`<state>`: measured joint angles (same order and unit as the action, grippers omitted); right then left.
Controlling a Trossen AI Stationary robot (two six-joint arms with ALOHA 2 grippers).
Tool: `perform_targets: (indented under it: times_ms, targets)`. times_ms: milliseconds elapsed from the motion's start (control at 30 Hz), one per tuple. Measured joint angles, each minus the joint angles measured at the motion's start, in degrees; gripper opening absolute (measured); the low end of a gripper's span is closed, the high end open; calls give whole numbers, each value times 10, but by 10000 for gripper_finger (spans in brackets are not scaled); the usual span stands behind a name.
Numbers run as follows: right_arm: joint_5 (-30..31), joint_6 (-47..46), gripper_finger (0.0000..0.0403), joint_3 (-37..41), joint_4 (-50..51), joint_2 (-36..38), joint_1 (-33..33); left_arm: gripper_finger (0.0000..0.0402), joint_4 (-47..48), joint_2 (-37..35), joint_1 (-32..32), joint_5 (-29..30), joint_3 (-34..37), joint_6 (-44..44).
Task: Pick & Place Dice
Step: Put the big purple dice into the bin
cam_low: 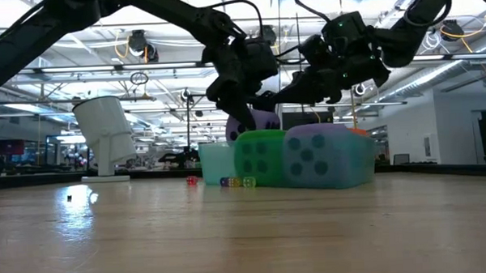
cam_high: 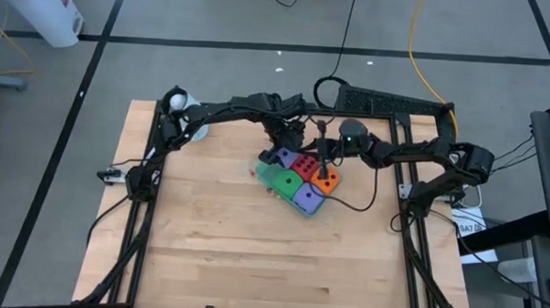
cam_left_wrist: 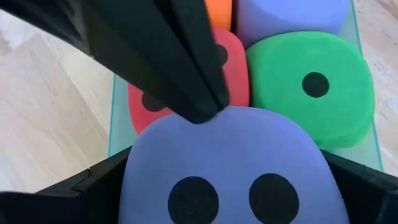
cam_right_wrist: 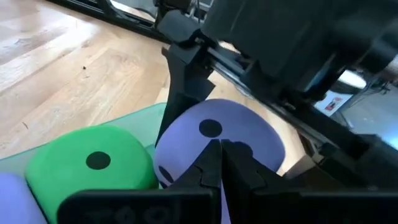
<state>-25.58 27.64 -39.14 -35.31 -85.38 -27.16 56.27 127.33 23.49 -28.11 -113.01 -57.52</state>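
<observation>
Grey floor (cam_high: 216, 14) with dark tape lines, white bin (cam_high: 52, 6), bright ceiling lights (cam_low: 434, 41)

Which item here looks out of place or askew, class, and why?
One purple-blue die sits raised between the left gripper's wide fingers, above the others. The green die, red die, orange die and second purple-blue die sit packed together in the green tray. The right gripper, shut, points at the raised die.
</observation>
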Motion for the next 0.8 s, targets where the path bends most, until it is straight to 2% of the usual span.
perform_targets:
  times_ms: [367, 600, 667, 800]
  targets:
    - [-2, -2, 0, -28, 79, 0, -10, 397, 7, 0, 11, -40, 0, -6]
    - [0, 35, 0, -28, 97, 0, -10, 397, 8, 0, 10, -57, 0, -10]
    - [24, 70, 0, -24, 98, 0, -6, 397, 6, 0, 10, -55, 0, -10]
    - [132, 142, 0, -18, 100, 1, 23, 397, 6, 0, 6, -35, 1, -10]
